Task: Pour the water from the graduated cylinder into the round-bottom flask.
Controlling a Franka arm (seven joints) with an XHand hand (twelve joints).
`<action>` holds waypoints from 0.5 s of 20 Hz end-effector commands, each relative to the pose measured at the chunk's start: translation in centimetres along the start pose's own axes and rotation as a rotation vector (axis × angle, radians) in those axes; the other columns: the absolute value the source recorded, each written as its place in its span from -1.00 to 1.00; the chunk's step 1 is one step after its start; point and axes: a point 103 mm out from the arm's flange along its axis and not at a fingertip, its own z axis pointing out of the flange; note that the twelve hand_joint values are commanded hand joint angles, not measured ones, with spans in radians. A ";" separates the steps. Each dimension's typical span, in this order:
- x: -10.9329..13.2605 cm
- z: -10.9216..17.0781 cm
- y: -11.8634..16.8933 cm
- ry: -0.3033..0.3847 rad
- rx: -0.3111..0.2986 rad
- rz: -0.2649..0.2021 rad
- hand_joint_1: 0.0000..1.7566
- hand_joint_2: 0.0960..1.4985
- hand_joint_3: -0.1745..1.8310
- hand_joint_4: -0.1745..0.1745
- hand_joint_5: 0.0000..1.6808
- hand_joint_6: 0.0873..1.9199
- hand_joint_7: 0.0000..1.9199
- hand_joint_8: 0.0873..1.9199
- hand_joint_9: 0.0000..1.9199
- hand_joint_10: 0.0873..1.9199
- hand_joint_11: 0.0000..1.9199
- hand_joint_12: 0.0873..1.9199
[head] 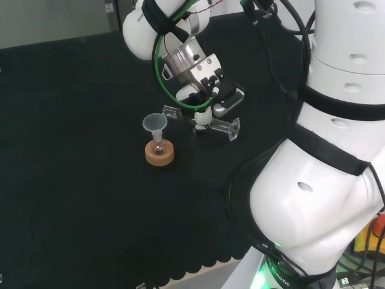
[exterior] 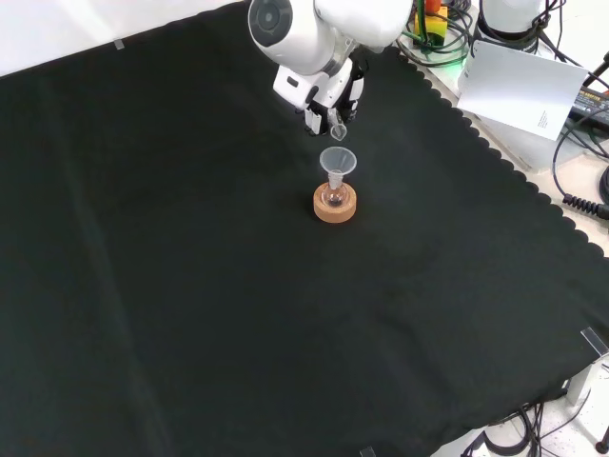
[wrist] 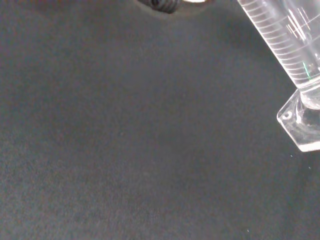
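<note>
Matt black cloth (exterior: 190,286); cork stand (exterior: 335,206)

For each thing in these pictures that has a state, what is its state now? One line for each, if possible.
cylinder: held by the hand, tipped nearly level, mouth beside the funnel.
hand: shut on the cylinder, above the cloth.
funnel: upright in the flask's neck.
flask: upright on the cork ring.
cork ring: flat on the cloth.
</note>
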 end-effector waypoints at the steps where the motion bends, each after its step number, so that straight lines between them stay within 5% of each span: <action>1: 0.5 -0.5 -0.1 -0.043 0.036 0.028 0.44 0.45 -0.83 -1.00 0.15 0.00 0.04 -0.01 0.49 -1.00 0.22 -0.18; 10: 1.5 -1.4 0.1 -0.095 0.088 0.086 0.44 0.45 -0.83 -1.00 0.15 0.00 0.05 -0.01 0.49 -1.00 0.21 -0.19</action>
